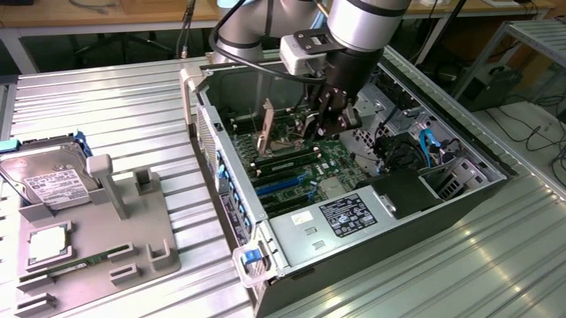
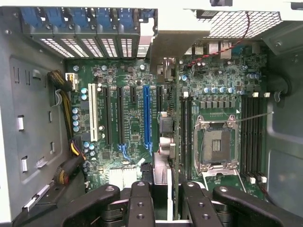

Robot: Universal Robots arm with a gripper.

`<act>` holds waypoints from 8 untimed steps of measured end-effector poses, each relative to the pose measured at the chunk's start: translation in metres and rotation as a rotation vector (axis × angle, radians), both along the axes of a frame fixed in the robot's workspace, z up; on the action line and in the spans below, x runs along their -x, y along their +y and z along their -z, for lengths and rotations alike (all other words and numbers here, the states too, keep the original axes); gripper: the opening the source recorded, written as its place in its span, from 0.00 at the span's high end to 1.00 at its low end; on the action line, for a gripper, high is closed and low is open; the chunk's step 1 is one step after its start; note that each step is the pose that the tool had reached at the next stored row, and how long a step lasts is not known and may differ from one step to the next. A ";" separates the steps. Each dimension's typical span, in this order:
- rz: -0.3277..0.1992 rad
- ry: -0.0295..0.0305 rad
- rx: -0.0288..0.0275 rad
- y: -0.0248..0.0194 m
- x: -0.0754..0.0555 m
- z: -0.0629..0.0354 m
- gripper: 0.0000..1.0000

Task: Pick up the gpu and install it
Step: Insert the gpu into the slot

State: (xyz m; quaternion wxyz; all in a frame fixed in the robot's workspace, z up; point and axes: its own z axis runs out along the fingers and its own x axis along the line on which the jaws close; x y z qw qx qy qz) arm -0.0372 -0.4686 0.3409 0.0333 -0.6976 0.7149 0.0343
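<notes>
Your gripper [image 2: 167,191] is clamped on the gpu [image 2: 166,142] above the motherboard [image 2: 208,71]. I judge this the installing step, and it must go down straight.

Gpu [image 2: 165,142] sits edge-on, faces unseen. Frame edge crops hand [image 2: 166,189]. Exterior view's top edge crops arm [image 1: 362,20]. Label [image 1: 348,215] print is too small to read.

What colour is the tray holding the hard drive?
Grey. The tray shows best in the exterior view.
</notes>
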 end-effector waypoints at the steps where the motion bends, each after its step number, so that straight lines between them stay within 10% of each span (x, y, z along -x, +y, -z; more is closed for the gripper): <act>1: 0.000 0.0000 0.0001 -0.0008 0.000 0.0006 0.72; 8: 0.000 0.0000 0.0000 -0.0043 0.000 0.0052 0.72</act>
